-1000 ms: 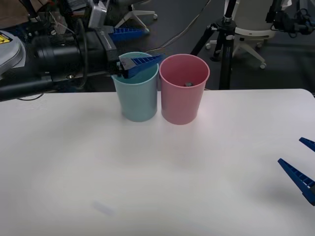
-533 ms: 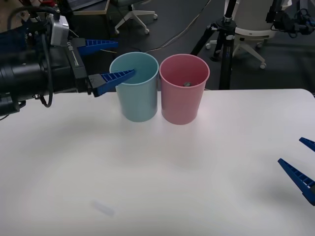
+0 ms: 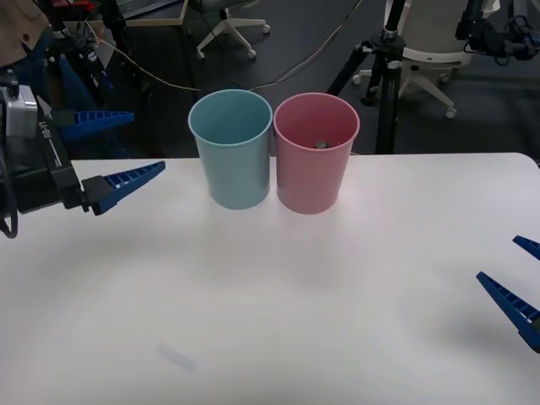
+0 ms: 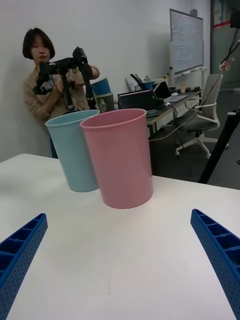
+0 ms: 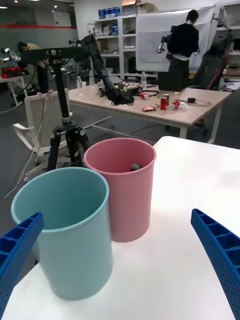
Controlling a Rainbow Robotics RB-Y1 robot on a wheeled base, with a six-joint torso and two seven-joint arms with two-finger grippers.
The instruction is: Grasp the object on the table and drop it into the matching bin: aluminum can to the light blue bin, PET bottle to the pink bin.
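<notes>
Pulled back from over the light blue bin (image 3: 232,148), the left end effector (image 3: 118,148) now hangs at the desk's (image 3: 270,304) 10 o'clock edge, fingers spread apart and empty. At 12 o'clock the light blue bin and pink bin (image 3: 315,152) stand touching. At 4 o'clock the right end effector (image 3: 516,283) rests spread apart. Inside the pink bin lies the PET bottle (image 3: 322,144), its cap just visible.

Bright, even overhead light washes the white table (image 3: 337,321), which shows a soft sheen and faint shadows under the pink bin (image 3: 315,152) and light blue bin (image 3: 232,148). The room behind is dimmer; far shelves look slightly soft.
</notes>
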